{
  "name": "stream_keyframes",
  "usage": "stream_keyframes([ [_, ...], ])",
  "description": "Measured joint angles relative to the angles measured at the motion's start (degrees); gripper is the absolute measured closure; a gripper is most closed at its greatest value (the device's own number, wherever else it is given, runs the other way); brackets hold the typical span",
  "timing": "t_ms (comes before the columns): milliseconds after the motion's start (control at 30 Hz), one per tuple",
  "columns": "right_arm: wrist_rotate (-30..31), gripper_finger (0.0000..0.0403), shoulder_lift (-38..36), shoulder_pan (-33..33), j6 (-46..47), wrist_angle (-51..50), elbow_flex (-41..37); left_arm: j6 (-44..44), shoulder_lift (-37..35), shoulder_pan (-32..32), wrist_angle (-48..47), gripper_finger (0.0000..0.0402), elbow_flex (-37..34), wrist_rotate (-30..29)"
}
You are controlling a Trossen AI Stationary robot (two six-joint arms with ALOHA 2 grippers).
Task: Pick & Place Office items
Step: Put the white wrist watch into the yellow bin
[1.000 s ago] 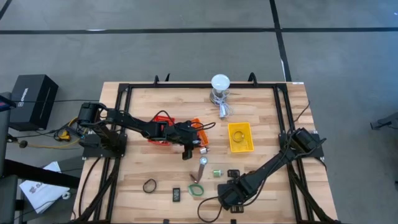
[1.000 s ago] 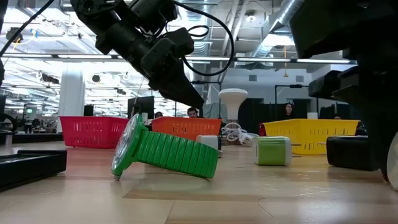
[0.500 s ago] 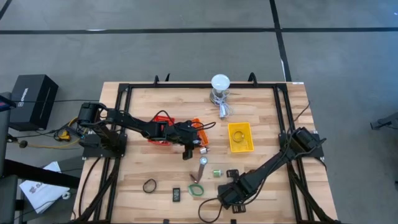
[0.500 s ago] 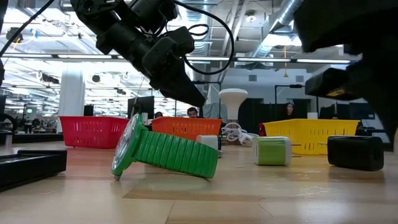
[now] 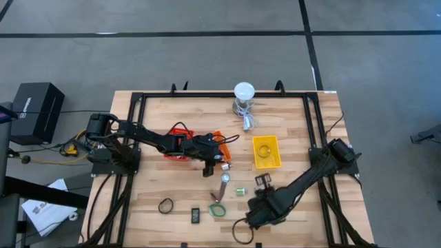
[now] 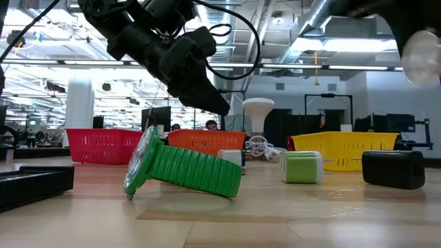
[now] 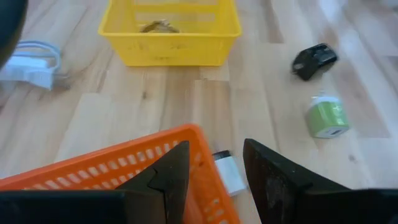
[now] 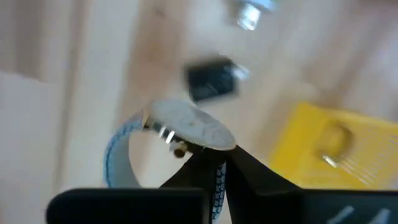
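Observation:
My right gripper [image 8: 217, 171] is shut on a blue-banded watch [image 8: 186, 127] and holds it above the table's near right part [image 5: 253, 215]; the watch face shows high up in the low view [image 6: 420, 55]. On the wood lie a green-banded watch [image 6: 182, 169], a green cube [image 6: 301, 167], a black block [image 6: 393, 169], a black band ring [image 5: 166, 205] and a brown-banded watch [image 5: 224, 184]. My left gripper [image 7: 214, 177] hangs open over the corner of the orange basket [image 7: 124, 165], nothing between its fingers. My right gripper pinches the watch's band [image 8: 219, 183] right beside the case, between its two fingers. The fingers come steeply from above. The watch is lifted clear of the table, its face [image 8: 189, 124] tilted, and the blue band [image 8: 118, 155] loops off to one side.
Red [image 6: 103, 145], orange [image 6: 207, 141] and yellow [image 5: 266, 151] mesh baskets stand across the middle, the yellow one with something inside. A white-domed lamp [image 5: 243, 93] with its cable stands at the far edge. A small flat black item [image 5: 196, 215] lies near the front.
My right gripper has risen from table height near the front edge, tipping to point more steeply down, and the blue-banded watch has gone up with it, clear of the wood.

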Motion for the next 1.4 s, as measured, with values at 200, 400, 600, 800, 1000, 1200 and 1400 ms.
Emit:
stream_keyframes([
  [200, 5.1, 0.0397, -9.0, -2.7, 0.1, -1.2, -4.6, 0.0, 0.0, 0.0, 0.3, 0.0257, 0.0, 0.9],
  [400, 8.8, 0.0388, -22.4, -7.9, -1.8, 9.2, -17.7, 0.0, 0.0, 0.0, 0.6, 0.0257, 0.0, 1.0],
  [600, 9.4, 0.0397, -33.1, -16.9, -4.9, 33.7, -37.8, 0.0, 0.0, 0.0, 1.0, 0.0257, 0.0, 1.1],
  [800, 8.9, 0.0389, -36.1, -25.1, -7.2, 38.3, -46.5, 0.0, 0.0, 0.0, 1.5, 0.0257, 0.0, 1.1],
  [1000, 4.7, 0.0389, -35.8, -29.7, -7.2, 44.2, -48.8, 0.0, 0.0, 0.0, 1.8, 0.0257, 0.0, 1.1],
  [1200, 1.2, 0.0384, -35.8, -31.8, -3.2, 43.7, -50.5, -0.6, 0.0, -0.4, 1.8, 0.0257, 0.0, 1.1],
  [1400, 1.2, 0.038, -35.8, -32.3, -2.8, 45.6, -52.5, -0.5, 0.0, -1.9, 1.8, 0.0257, 0.0, 1.1],
])
